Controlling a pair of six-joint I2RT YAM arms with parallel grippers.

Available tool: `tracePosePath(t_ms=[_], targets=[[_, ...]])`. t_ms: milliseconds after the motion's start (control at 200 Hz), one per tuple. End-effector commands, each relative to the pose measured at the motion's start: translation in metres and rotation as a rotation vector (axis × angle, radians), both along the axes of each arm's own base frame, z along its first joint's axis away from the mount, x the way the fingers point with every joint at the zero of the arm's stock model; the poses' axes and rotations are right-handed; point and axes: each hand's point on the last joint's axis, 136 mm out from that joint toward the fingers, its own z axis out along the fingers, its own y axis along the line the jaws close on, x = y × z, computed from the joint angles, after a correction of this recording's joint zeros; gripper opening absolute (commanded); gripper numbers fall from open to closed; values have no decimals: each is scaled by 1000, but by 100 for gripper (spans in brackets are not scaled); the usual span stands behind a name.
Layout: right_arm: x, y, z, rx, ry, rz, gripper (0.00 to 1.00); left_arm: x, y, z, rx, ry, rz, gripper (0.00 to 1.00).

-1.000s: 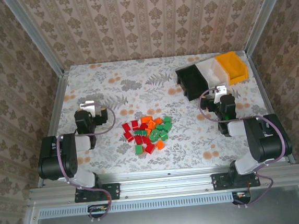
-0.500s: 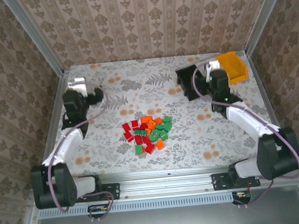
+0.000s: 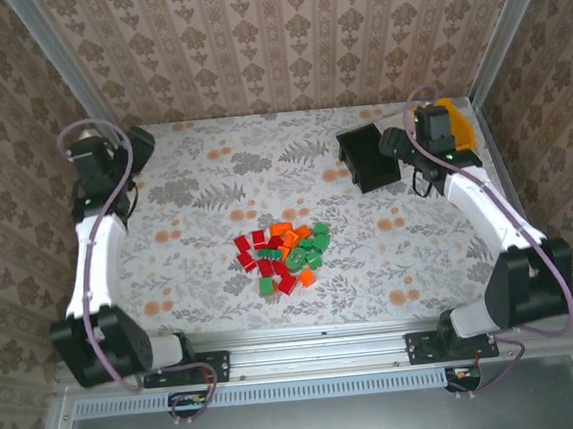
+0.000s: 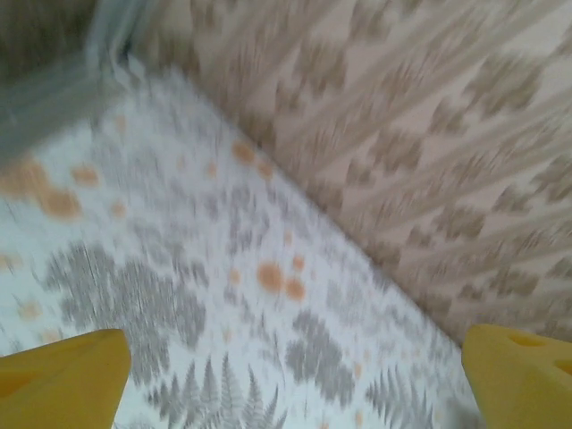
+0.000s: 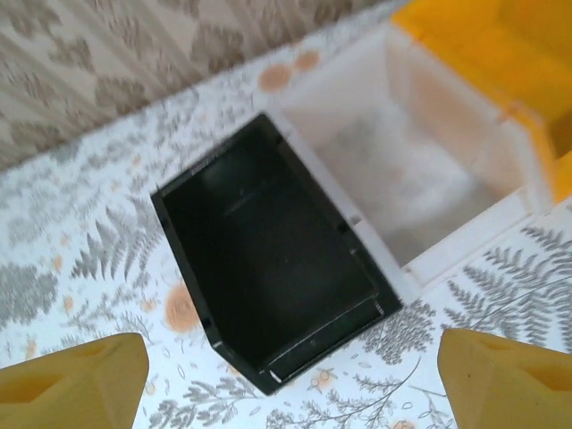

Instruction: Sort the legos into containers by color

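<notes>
table (image 3: 199, 252): floral top, patterned walls (image 3: 282, 44).
legos (image 3: 282, 258): red, green, orange heap, table middle.
containers: black bin (image 5: 268, 259), white bin (image 5: 420, 170), orange-yellow bin (image 5: 483, 45), far right corner.
my left pincer (image 4: 290, 380): released, far left corner.
my right pincer (image 5: 290, 375): released, above containers.

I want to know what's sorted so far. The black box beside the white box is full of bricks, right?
Not quite. The black box beside the white box is empty, not full of bricks. The right wrist view looks straight down into it and shows its bare bottom. In the top view the bricks lie in a loose pile, apart from the boxes.
</notes>
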Motion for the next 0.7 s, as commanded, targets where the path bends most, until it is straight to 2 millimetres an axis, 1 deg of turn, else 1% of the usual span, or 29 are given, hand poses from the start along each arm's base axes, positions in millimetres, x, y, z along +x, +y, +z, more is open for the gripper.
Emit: tracePosePath(t_ms=[0, 50, 90, 110, 155, 225, 255, 305, 345, 420, 535, 695], targets=[[6, 27, -14, -1, 106, 124, 86, 6, -52, -23, -165, 144, -226, 84], [13, 39, -25, -7, 140, 165, 85, 7, -70, -44, -226, 231, -305, 80], [19, 48, -35, -15, 162, 188, 85, 9, -84, -56, -292, 278, -361, 75], [22, 52, -37, -18, 165, 197, 85, 8, -94, -59, -339, 296, -402, 74], [29, 65, -45, -25, 175, 226, 85, 8, -110, -68, -401, 322, -456, 72], [40, 84, -58, -44, 194, 267, 85, 5, -124, -77, -427, 350, -491, 70], [43, 90, -67, -57, 216, 279, 84, 4, -128, -78, -420, 352, -500, 71], [47, 100, -82, -76, 252, 301, 80, 1, -130, -80, -402, 359, -501, 71], [50, 106, -89, -91, 266, 305, 79, 0, -131, -80, -393, 361, -499, 71], [50, 117, -103, -118, 285, 323, 79, -3, -138, -78, -388, 354, -517, 72], [48, 135, -107, -152, 280, 364, 79, -5, -143, -74, -387, 346, -536, 72], [44, 177, -104, -92, 264, 463, 78, -6, -144, -70, -382, 338, -539, 72]])
